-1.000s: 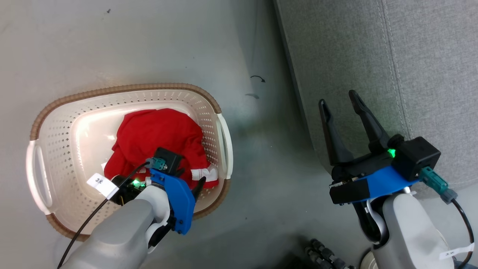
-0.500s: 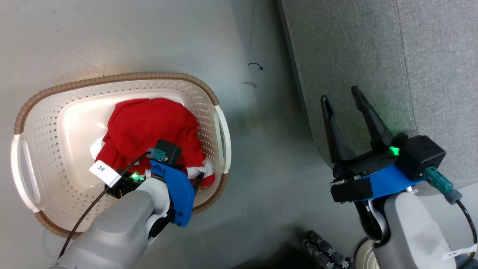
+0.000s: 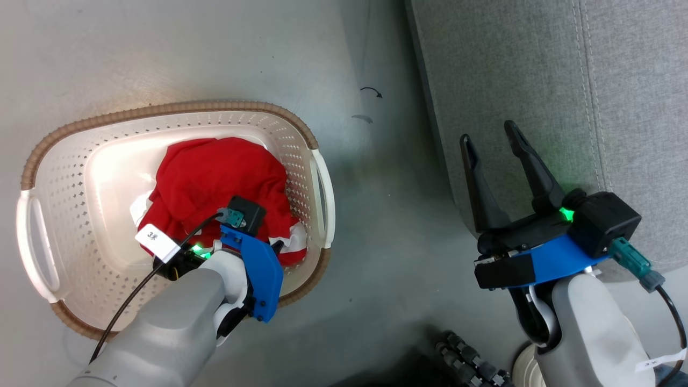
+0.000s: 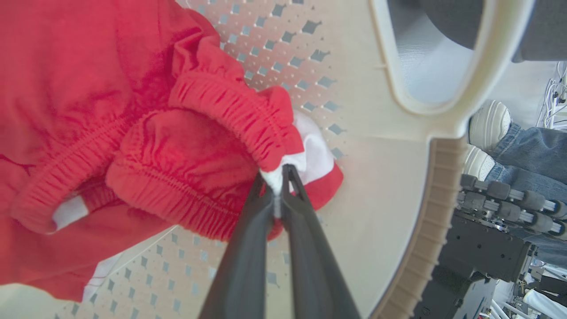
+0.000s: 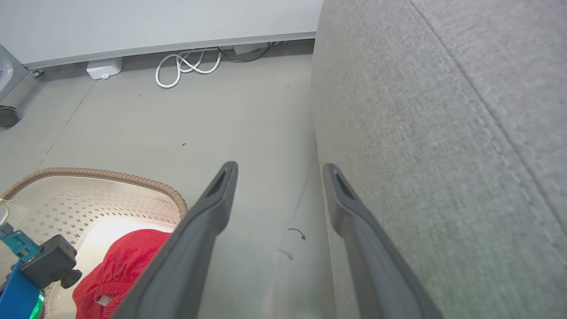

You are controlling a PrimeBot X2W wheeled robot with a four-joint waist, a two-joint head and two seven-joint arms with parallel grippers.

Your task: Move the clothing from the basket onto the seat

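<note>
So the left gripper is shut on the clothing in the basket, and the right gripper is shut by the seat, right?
Not quite: the right gripper is open, fingers spread, by the seat, as the right wrist view shows. The left gripper is shut on the clothing in the basket.

The left forearm [image 3: 172,322] hides part of the basket [image 3: 161,110]; the seat [image 3: 510,80] runs off-frame.

Setting. You are working in a lab room staged as a home: a grey sofa [image 3: 510,64] and a laundry basket [image 3: 161,110] stand on bare grey floor [image 3: 188,48], with loose white cables [image 5: 186,65] along the wall [image 5: 155,22].
</note>
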